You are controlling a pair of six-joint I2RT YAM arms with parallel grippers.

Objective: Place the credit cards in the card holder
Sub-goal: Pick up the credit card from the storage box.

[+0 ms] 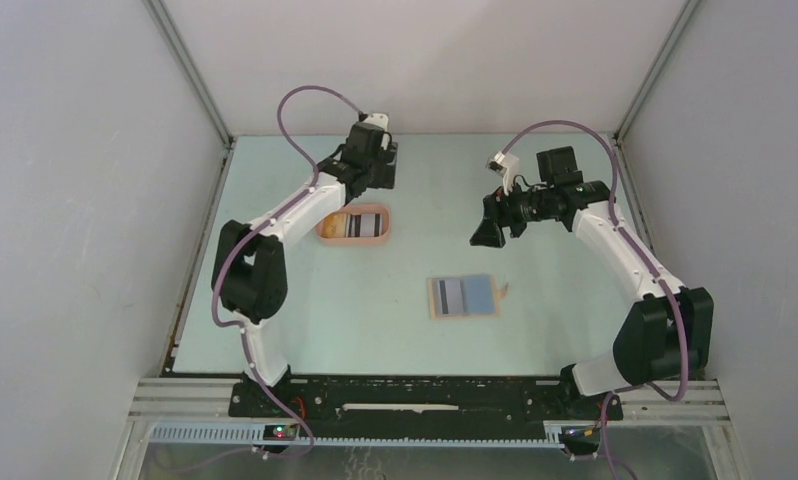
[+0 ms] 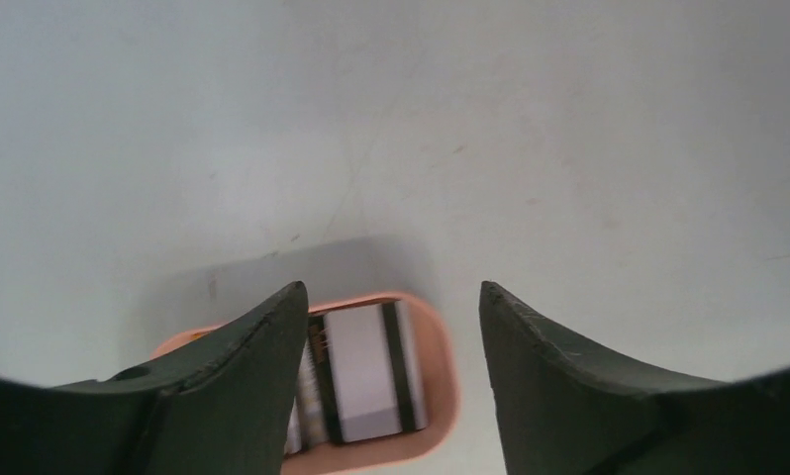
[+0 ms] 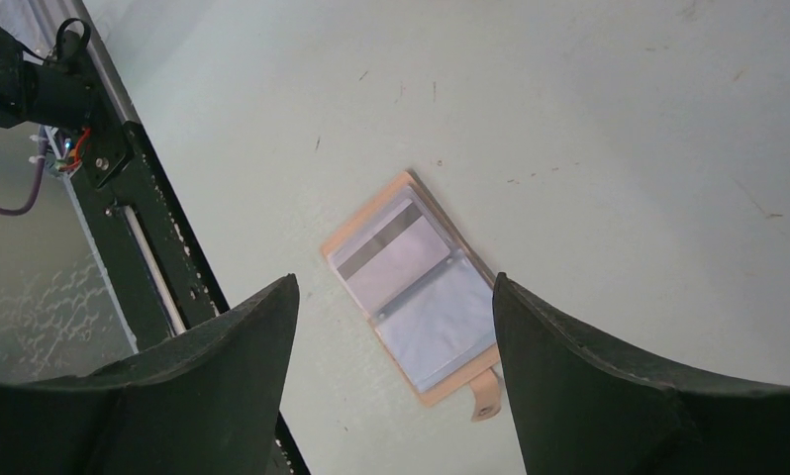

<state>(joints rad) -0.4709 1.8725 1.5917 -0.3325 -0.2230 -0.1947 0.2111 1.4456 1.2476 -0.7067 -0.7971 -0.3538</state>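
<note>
1. Dark fingers (image 2: 243, 386) of the left gripper (image 2: 391, 292) fill the lower edge of the left wrist view. They are spread wide with nothing between them.
2. Below that gap sits a peach-orange oval tray (image 2: 443, 368) holding the credit cards (image 2: 363, 371). The uppermost one in view is pale grey with dark stripes. The others are partly hidden behind one finger.
3. Jaws of the right gripper (image 3: 396, 282) are likewise parted and empty, held clear above the table (image 3: 589, 119).
4. Seen between the right fingertips, the card holder (image 3: 426, 317) lies open and flat on the table with its clear pockets facing up.
5. One pocket shows a pale striped card (image 3: 391, 252) with a dark band. The adjoining pocket looks blue-grey — whether it holds a card cannot be determined.
6. On the holder's edge, a small snap tab (image 3: 484, 398) projects and rests on the table.
7. From the top view, the tray lies left of centre just beside the left gripper, while the holder lies near the middle of the table — well apart from the tray. The right gripper is raised beyond the holder, towards the far right.
</note>
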